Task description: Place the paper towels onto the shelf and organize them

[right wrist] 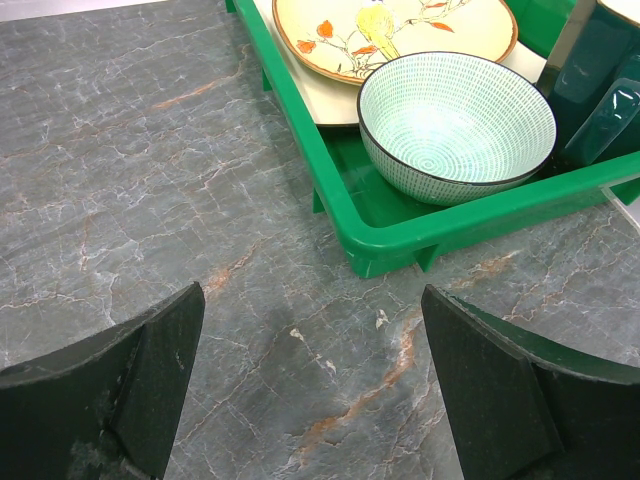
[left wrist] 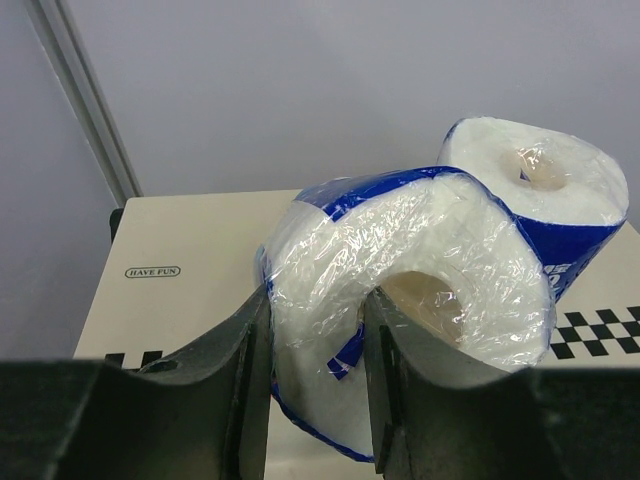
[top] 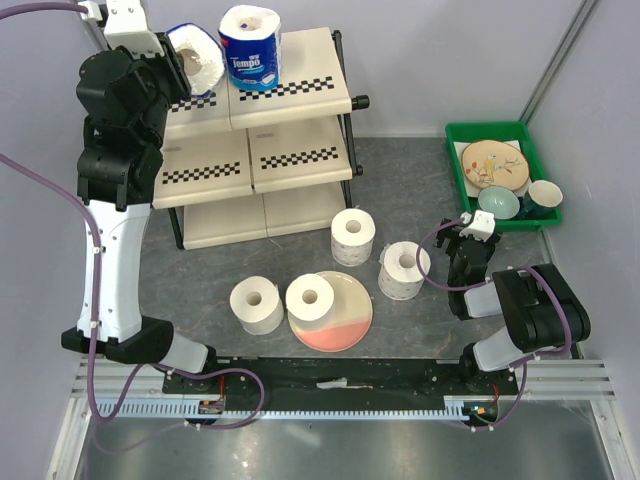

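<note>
My left gripper [top: 185, 62] [left wrist: 318, 315] is shut on a paper towel roll in a blue "Tempo" wrapper [top: 198, 58] [left wrist: 400, 250]. It pinches the roll's wall, one finger in the core, and holds it tilted over the left of the shelf's top tier [top: 205, 105] [left wrist: 170, 300]. A second wrapped roll [top: 250, 45] [left wrist: 545, 185] stands upright on the top tier just to the right. Several unwrapped white rolls stand on the table: [top: 353, 236], [top: 403, 270], [top: 257, 304], and one [top: 310, 298] on the pink plate. My right gripper [top: 478, 224] [right wrist: 310, 320] is open and empty, low over the table.
A green tray [top: 490, 127] [right wrist: 400, 235] with a painted plate [right wrist: 390, 30], a patterned bowl [right wrist: 455, 120] and a mug sits at the right, just ahead of my right gripper. The pink-and-cream plate [top: 350, 320] lies near the front. The shelf's lower tiers [top: 300, 155] hold nothing.
</note>
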You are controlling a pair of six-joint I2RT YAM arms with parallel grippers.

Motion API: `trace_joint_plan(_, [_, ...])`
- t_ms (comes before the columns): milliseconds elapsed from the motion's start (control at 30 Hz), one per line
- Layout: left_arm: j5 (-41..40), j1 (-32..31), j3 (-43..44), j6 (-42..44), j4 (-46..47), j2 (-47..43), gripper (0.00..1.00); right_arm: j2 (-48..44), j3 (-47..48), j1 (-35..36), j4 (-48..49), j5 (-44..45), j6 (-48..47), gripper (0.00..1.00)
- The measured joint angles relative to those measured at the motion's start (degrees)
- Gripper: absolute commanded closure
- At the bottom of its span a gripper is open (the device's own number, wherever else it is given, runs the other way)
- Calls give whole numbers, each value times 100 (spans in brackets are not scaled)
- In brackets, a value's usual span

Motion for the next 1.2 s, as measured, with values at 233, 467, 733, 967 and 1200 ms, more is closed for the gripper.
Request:
trace_joint_plan(233, [146, 90, 0, -83, -2, 22, 66, -2, 0, -2, 0, 0, 0, 2])
trace_joint_plan(467, [162, 170, 0, -83, -39, 22, 65, -2, 0, 0, 0, 0, 0, 2])
trace_joint_plan(733, [496, 442, 374, -177, -398, 291, 65, 0, 0, 0, 0, 0, 0, 2])
trace_joint_plan(967, [868, 682, 1056, -332, -848, 748, 65, 0, 0, 0, 0, 0, 0, 2])
trace_joint_plan(1200, [1176, 848, 1161, -470, -1016, 758, 62, -2, 0, -2, 0, 0, 0, 2])
